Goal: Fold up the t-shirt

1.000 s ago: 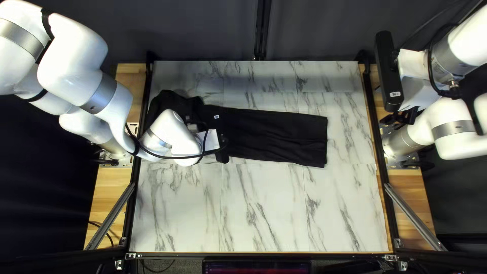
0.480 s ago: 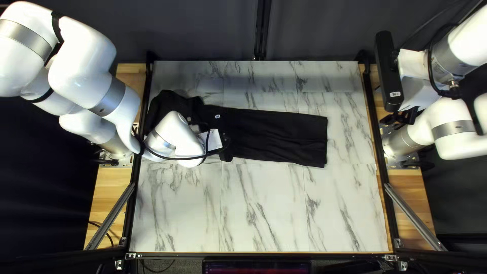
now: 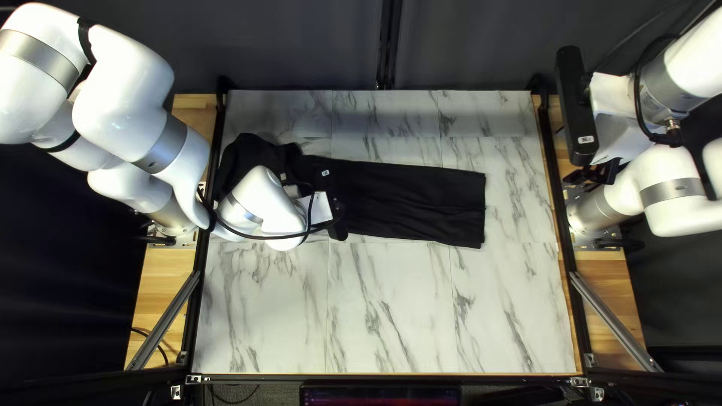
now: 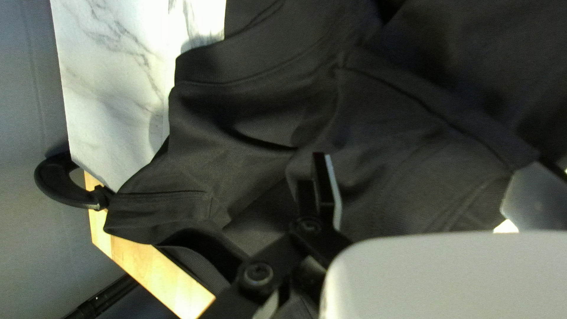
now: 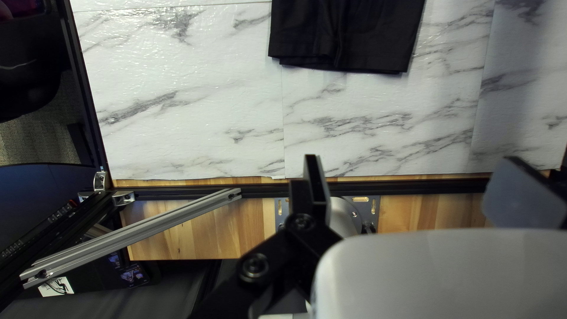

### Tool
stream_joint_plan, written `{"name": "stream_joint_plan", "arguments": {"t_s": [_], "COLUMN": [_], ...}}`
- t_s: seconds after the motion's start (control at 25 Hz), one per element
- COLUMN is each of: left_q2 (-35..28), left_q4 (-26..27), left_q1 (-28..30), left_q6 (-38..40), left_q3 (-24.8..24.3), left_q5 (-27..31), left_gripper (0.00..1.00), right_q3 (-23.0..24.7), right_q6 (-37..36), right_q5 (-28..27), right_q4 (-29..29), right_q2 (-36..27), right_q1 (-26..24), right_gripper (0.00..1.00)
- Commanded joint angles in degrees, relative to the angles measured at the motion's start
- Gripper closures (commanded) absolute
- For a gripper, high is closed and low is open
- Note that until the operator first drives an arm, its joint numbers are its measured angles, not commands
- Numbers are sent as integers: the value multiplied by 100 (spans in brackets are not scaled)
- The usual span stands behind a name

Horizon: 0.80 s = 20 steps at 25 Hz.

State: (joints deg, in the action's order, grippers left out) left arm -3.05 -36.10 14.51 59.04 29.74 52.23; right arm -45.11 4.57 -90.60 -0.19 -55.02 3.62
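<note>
The black t-shirt [image 3: 421, 199] lies as a long, narrow strip across the table, its bunched, rumpled end at the left partly hidden under my left arm. My left gripper [image 3: 322, 208] is over that end, its fingertips hidden there. In the left wrist view, my left gripper [image 4: 426, 186] stands open above creased black cloth [image 4: 254, 124] with seams. Beyond the shirt, at the table's right edge, is my right gripper [image 3: 594, 175]. The right wrist view shows my right gripper [image 5: 410, 183] open and apart from the shirt's straight end [image 5: 354, 35].
Marbled table surface [image 3: 391, 308] shows in front of the shirt and behind it. Black rails [image 3: 560, 218] run along both sides, with a slanted metal bar [image 3: 613, 319] at the right. In the left wrist view, a black curved bracket [image 4: 56, 186] stands beside a cloth corner.
My left arm has shifted slightly to the right over the shirt, mostly in the earlier half second. The shirt's visible part and my right arm look unchanged.
</note>
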Motion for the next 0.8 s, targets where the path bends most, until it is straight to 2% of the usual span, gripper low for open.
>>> {"name": "stream_joint_plan", "arguments": {"t_s": [0.04,0.48,0.8], "left_q2": [19,-162,-12], "left_q4": [-40,-121,-74], "left_q1": [37,66,80], "left_q6": [-64,-59,165], "left_q3": [78,-127,-89], "left_q5": [-1,21,54], "left_gripper": [0,0,0], "right_q3": [0,0,0], "right_q6": [0,0,0], "right_q5": [0,0,0], "right_q4": [0,0,0], "right_q2": [0,0,0], "right_q1": [0,0,0], "right_gripper": [0,0,0]}}
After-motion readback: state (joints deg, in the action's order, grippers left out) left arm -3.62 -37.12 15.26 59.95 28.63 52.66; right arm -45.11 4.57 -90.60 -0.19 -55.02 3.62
